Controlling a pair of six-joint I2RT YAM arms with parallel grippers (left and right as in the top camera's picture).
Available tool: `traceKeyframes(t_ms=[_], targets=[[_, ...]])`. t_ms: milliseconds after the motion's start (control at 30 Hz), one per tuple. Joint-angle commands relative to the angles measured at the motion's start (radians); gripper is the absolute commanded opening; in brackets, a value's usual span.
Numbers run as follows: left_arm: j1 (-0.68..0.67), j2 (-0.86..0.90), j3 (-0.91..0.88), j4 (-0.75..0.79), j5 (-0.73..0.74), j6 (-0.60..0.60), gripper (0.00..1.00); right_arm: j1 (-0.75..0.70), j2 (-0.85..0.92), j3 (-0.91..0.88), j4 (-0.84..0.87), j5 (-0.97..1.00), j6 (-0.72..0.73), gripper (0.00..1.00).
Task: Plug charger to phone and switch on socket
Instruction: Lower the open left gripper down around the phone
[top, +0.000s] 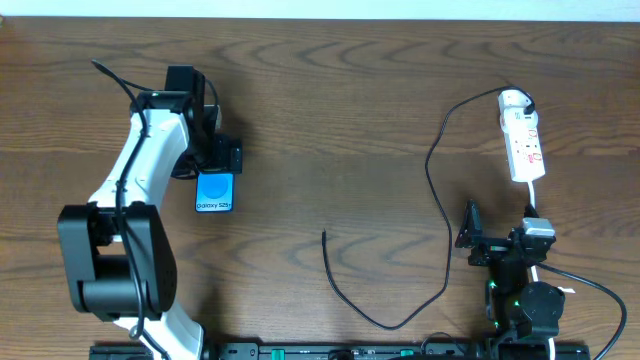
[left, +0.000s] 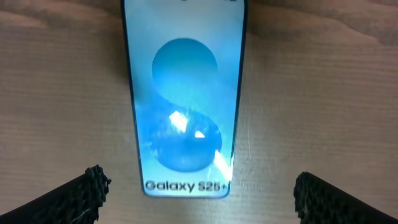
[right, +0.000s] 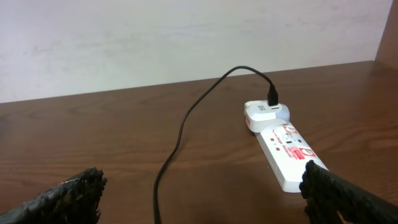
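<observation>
Overhead, the phone (top: 214, 190) lay flat at left under the left gripper (left: 198, 193), fingers spread wide; slim, slick and glass-faced, it looked best pinched by its long edges. Mid-table trailed the charger (top: 428, 165), limp and light; grasp behind its loose tip (top: 324, 234). Rightward, its plug (right: 272, 98) sat in the socket (top: 523, 140), near the right gripper (right: 202, 190), likewise agape.

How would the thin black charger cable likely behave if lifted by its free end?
Probably floppy: the charger lies in loose curves on the table. Likely light, being so thin. Its far end is plugged into the socket, so a long pull may drag that along.
</observation>
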Motion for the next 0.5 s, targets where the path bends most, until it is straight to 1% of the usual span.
traceKeyframes(t_ms=[0,300,467], targets=[[0.001,0.051,0.021,0.003,-0.021,-0.005,0.98,0.01,-0.004,-0.002,-0.004,0.011,0.015,0.99],[0.002,0.134,0.021,0.028,-0.032,-0.004,0.98,0.01,-0.004,-0.002,-0.004,0.011,0.015,0.99],[0.002,0.148,0.021,0.055,-0.04,-0.005,0.98,0.01,-0.004,-0.002,-0.004,0.011,0.015,0.99]])
